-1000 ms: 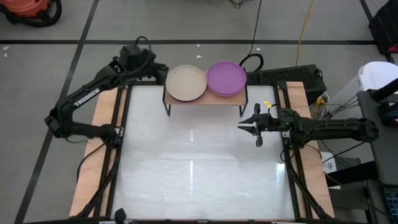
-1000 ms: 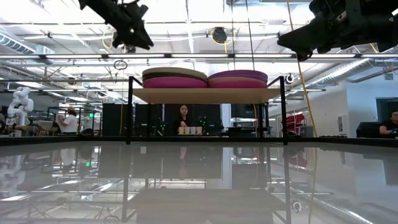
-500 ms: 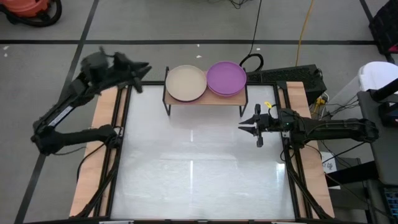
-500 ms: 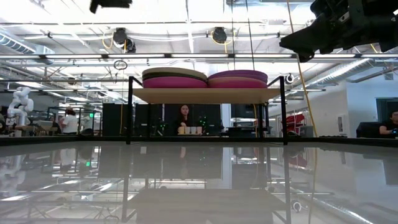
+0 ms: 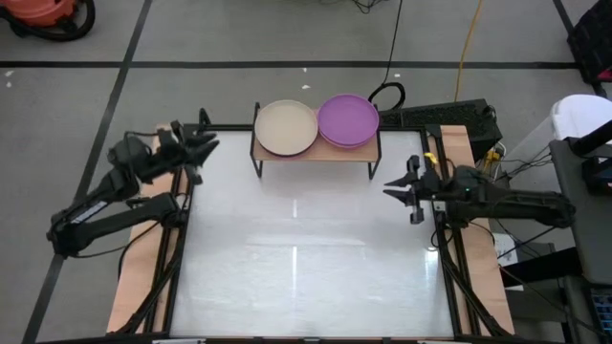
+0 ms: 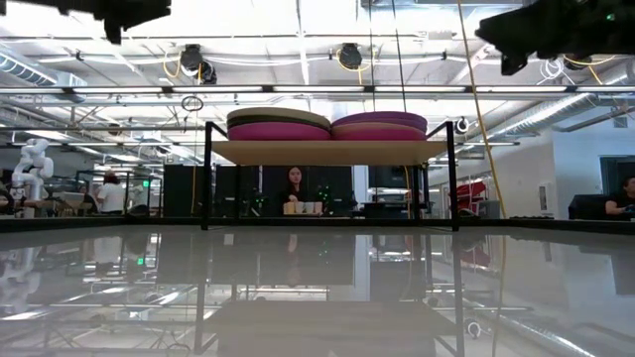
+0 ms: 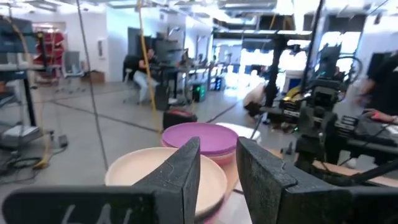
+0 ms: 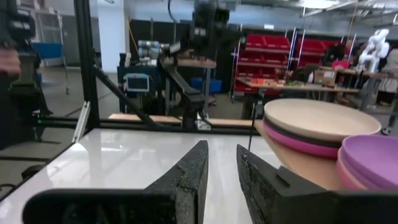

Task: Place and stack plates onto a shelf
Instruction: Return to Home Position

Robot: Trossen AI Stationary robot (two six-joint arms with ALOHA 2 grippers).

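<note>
Plates (image 5: 285, 127) lie in two stacks on the shelf (image 6: 327, 151), upper centre, looking stiff, light and slick, so I'd pinch a rim; left gripper (image 5: 196, 145) and right gripper (image 5: 397, 188) hang released, empty, mid-left and mid-right.

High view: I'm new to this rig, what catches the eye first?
Two plate stacks on the shelf at the far edge of the table, a beige plate topping the left, a purple plate the right. The left gripper and right gripper hover empty at its sides.
</note>
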